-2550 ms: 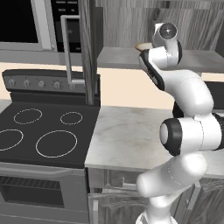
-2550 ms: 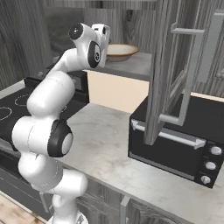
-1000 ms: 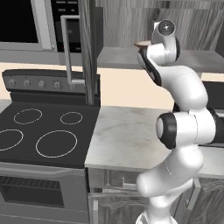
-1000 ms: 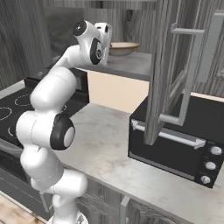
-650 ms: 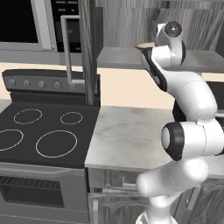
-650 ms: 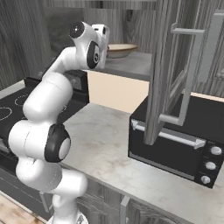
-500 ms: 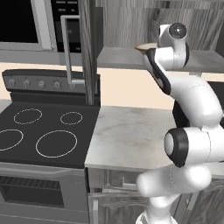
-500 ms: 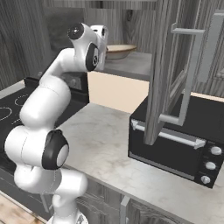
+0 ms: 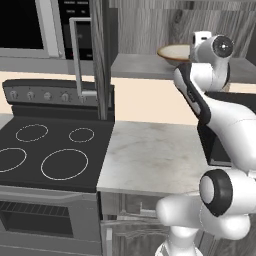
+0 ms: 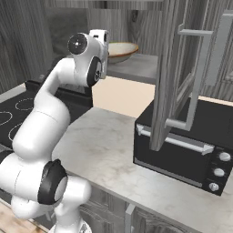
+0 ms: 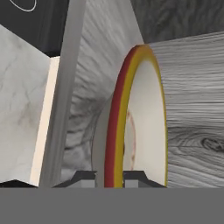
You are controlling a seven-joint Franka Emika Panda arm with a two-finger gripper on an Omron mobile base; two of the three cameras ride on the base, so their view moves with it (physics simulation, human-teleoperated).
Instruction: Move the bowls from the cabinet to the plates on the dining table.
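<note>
1. From the left base view you look over the white jointed arm [image 9: 220, 115], which rises from the lower right and reaches up to an open shelf [image 9: 145, 67] of the tall grey wood-grain cabinet. There the pale cream-beige shallow bowl [image 9: 175, 52] sits just beside the arm's wrist, which covers its right part. You also get the black stove with white ring burners [image 9: 50, 150] at the left, its knobs in a row at the back, and a dark wall oven [image 9: 30, 25] above.

2. From the right base view you see what the first hides: a black boxy appliance with three knobs [image 10: 191, 145] standing on the grey-white marbled tabletop [image 10: 100, 150], and an open grey cabinet door with a long bar handle [image 10: 182, 73] hanging over it. The bowl [image 10: 120, 50] shows here right of the wrist, on the same shelf, upright. The stove corner lies at the far left.

3. In the hand view, rolled so the bowl stands on edge, you see its rim up close, with a red and a yellow band and a cream inside. The tool [image 11: 109, 177] has its two dark fingertips [image 11: 83, 178] at the bottom, one either side of that rim and pressed close, so it is gripping the bowl's edge. Grey wood-grain panels lie behind, with a strip of marbled tabletop and a beige wall at the left.
</note>
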